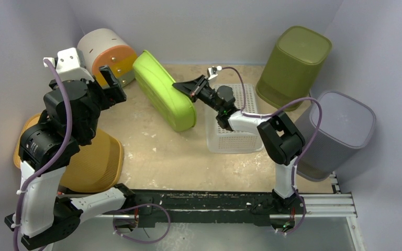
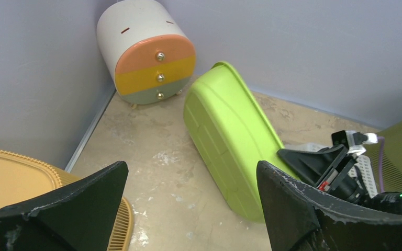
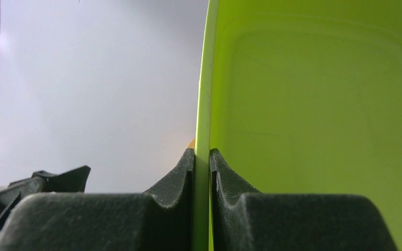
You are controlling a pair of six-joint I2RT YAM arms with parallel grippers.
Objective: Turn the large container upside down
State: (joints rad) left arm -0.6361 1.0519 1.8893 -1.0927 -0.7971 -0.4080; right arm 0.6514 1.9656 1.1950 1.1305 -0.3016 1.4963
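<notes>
mostly scuffed beige tabletop (image 1: 157,151), pale lilac walls (image 1: 199,26) enclosing; green container (image 1: 165,97) tilted.

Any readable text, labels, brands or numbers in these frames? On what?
None: no readable text in any view.
The lime green container, round drawer unit, white basket, olive bin, grey bin and orange basket show plain surfaces with no lettering or labels.
</notes>
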